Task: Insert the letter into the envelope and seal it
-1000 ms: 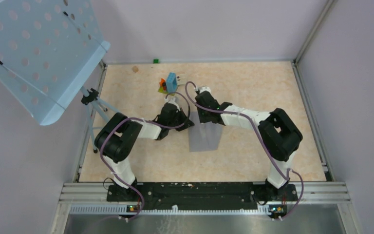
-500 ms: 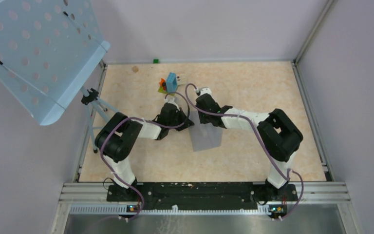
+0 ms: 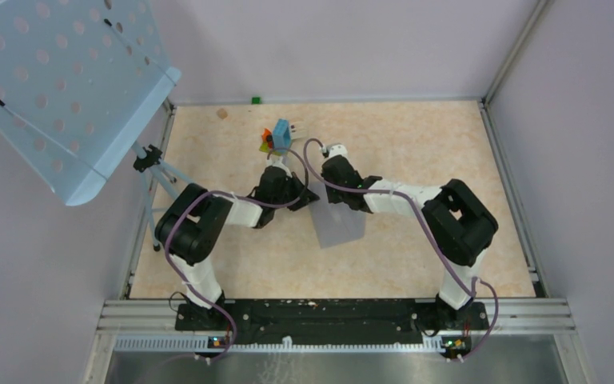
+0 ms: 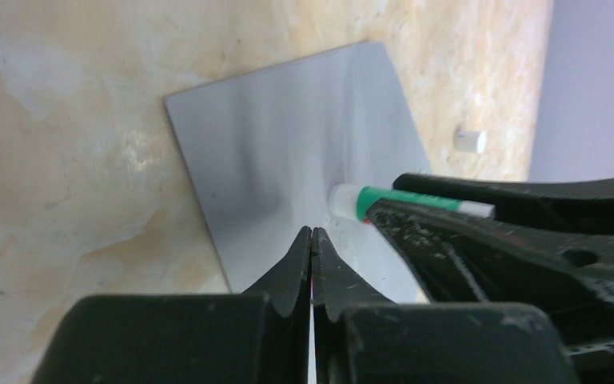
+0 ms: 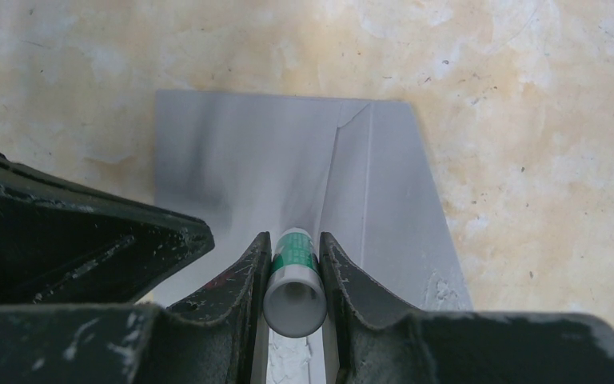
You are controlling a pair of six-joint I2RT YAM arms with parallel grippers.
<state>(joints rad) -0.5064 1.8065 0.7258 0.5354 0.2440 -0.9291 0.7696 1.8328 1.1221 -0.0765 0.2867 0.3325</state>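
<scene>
**Container.** The envelope (image 3: 339, 227) lies flat on the tan surface, a plain grey rectangle. The right wrist view shows a fold line running across the envelope's (image 5: 232, 160) grey face, with a raised edge beside it. No opening is turned towards any camera, so what is inside cannot be told. The letter cannot be made out in any view, and whether it sits within the envelope cannot be told.

**Left gripper (image 4: 312, 234).** The jaws are fully closed, tip against tip, with nothing between them. The tips stand at the envelope's (image 4: 288, 168) face near one edge. Whether they press on the paper or hang just above it cannot be told. In the top view the left gripper (image 3: 307, 197) sits at the envelope's far left corner.

**Right gripper (image 5: 294, 242).** The jaws stand narrow, clamped on a glue stick (image 5: 294, 280), a white tube with a green band. In the left wrist view the glue stick (image 4: 384, 200) points its white end down at the envelope's face, just beside the left tips. From above, the right gripper (image 3: 337, 198) is at the envelope's far edge.

**Other items.**
- A small white cylinder (image 4: 470, 141) lies on the surface beyond the envelope, apart from it.
- A block cluster (image 3: 278, 138) in blue, orange and green stands farther from the envelope, behind both grippers.
- A pale blue perforated panel (image 3: 56, 88) stands well to the envelope's left.
</scene>
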